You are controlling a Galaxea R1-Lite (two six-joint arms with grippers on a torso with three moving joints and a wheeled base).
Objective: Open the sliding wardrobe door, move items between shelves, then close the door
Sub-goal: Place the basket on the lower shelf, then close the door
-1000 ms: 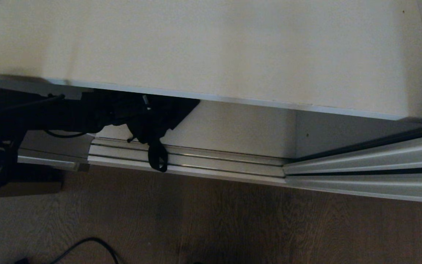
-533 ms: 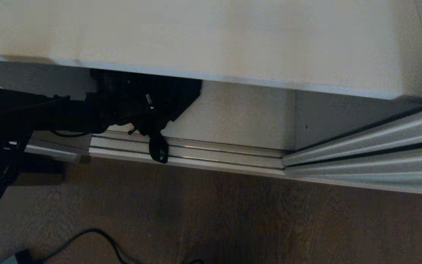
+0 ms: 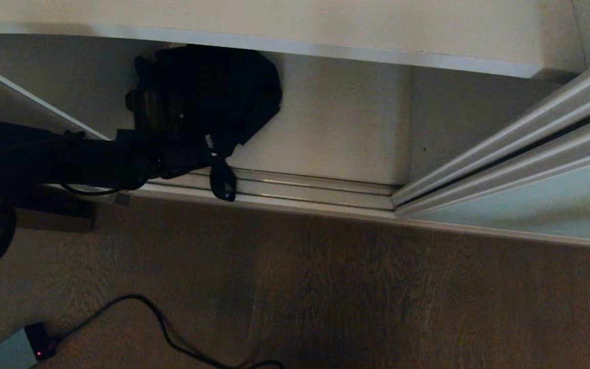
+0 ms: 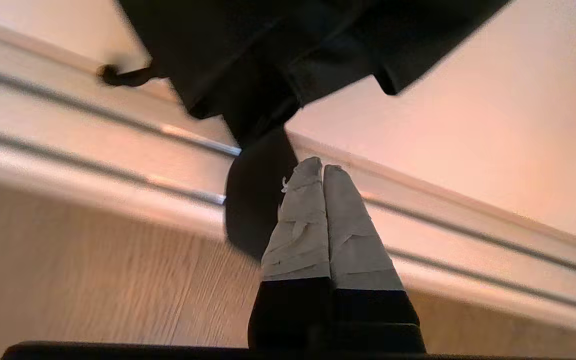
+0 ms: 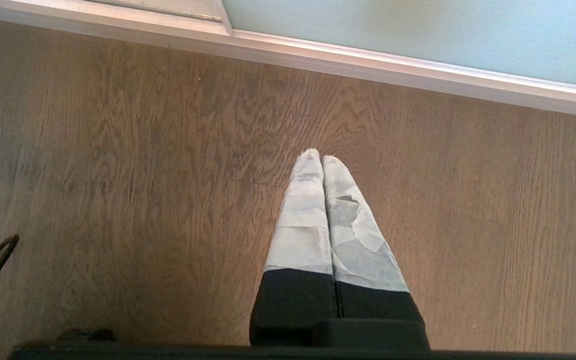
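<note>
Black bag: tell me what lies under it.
Under the black bag lies the white wardrobe floor; its strap hangs over the door track. The left pincer is shut beside the strap. Beneath the bag itself stays hidden.

The left end effector [image 4: 322,169] is seen from behind, its two grey-taped fingers [image 4: 300,220] pressed together with no gap between the tips. A soft black bag [image 4: 288,45] fills the far part of the view, resting on the white cabinet floor [image 4: 468,130]. A wide black strap [image 4: 253,200] droops from the bag across the metal door track [image 4: 118,150] and lies just beside the taped fingers; whether it is pinched between them cannot be told. A small black cord loop [image 4: 118,77] is noted at the bag's edge. Wooden floor [image 4: 93,275] is seen on the near side of the track.
</note>
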